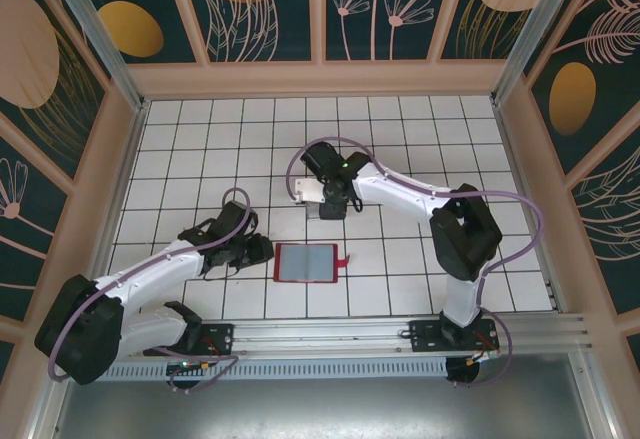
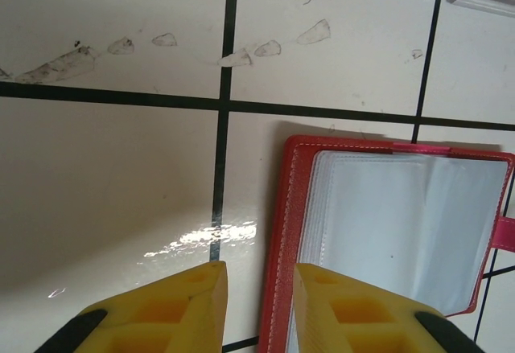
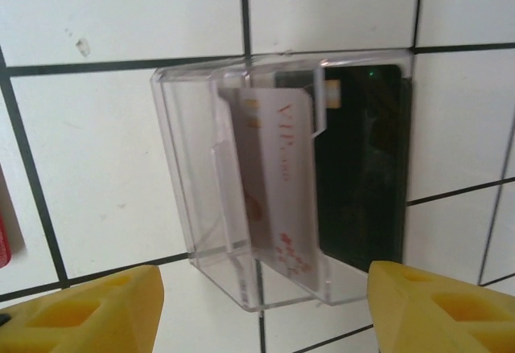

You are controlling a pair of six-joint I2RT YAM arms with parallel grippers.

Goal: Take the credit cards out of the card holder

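Open red card holder (image 1: 306, 263), seemingly flat

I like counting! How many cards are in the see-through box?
2: a white card in the middle of the clear box, a black card beside it. Others may be hidden.

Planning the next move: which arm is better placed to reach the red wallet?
Left. The left gripper sits at the wallet and its left edge, while the right gripper hangs open over the clear box with cards, farther off.
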